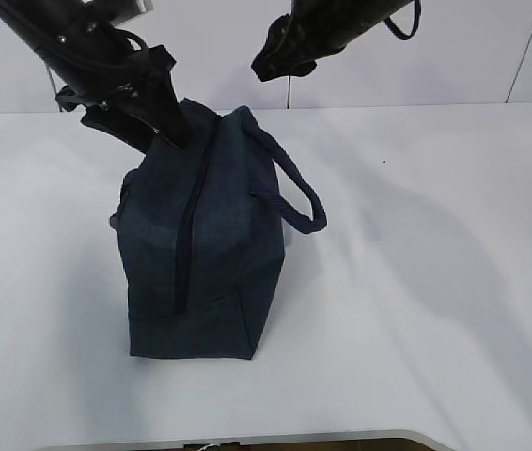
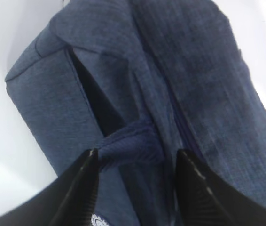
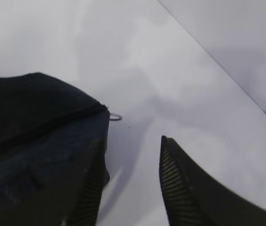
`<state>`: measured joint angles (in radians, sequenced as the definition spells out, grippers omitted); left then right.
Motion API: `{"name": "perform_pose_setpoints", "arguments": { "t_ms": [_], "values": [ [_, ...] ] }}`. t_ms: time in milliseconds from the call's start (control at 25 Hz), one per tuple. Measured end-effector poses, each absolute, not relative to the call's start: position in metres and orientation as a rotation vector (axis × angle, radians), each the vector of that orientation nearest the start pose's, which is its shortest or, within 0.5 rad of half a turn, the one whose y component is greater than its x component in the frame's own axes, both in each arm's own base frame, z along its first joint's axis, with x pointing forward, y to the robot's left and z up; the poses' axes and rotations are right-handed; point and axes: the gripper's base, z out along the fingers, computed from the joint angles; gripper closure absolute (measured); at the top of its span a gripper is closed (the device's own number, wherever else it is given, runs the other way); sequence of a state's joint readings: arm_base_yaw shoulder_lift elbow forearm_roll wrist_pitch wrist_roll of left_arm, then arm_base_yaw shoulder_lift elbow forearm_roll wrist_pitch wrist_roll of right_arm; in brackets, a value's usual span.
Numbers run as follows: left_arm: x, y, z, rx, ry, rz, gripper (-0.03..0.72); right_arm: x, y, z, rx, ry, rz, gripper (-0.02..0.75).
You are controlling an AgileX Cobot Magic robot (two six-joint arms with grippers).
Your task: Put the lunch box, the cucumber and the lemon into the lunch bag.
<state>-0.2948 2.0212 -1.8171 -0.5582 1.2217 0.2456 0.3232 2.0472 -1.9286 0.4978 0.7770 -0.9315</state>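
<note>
The dark navy lunch bag (image 1: 200, 244) stands on the white table with its top zipper (image 1: 191, 216) running closed along the ridge. My left gripper (image 1: 163, 132) is at the bag's far top end; its jaws are open in the left wrist view (image 2: 136, 153). One looped handle (image 2: 128, 143) lies between them, ungripped. My right gripper (image 1: 275, 61) hangs raised behind the bag, open (image 3: 132, 141), with only table between its fingers. The bag's end (image 3: 29, 117) and its metal ring pull (image 3: 115, 117) lie to its left. The lunch box, the cucumber and the lemon are out of view.
The other handle (image 1: 289, 188) loops out on the bag's right side. The white table (image 1: 435, 282) spreads round the bag, with its front edge near the bottom of the exterior view and a pale wall behind it.
</note>
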Motion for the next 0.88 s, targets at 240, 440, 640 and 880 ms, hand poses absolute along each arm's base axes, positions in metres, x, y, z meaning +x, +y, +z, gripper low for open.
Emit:
{"name": "perform_pose_setpoints", "arguments": {
  "t_ms": [240,440,640,880],
  "values": [
    [0.394,-0.163,0.297,0.569,2.718,-0.787,0.302,0.425,0.17,0.332,-1.155,2.077,0.23,0.414],
    [0.388,-0.155,0.315,0.533,2.695,-0.753,0.306,0.414,0.166,0.34,-1.165,2.148,0.258,0.414],
    [0.377,-0.143,0.338,0.484,2.683,-0.612,0.309,0.404,0.154,0.341,-1.138,2.361,0.194,0.415],
    [0.362,-0.126,0.365,0.423,2.651,-0.426,0.309,0.403,0.141,0.353,-0.931,2.479,0.074,0.436]
  ]
}}
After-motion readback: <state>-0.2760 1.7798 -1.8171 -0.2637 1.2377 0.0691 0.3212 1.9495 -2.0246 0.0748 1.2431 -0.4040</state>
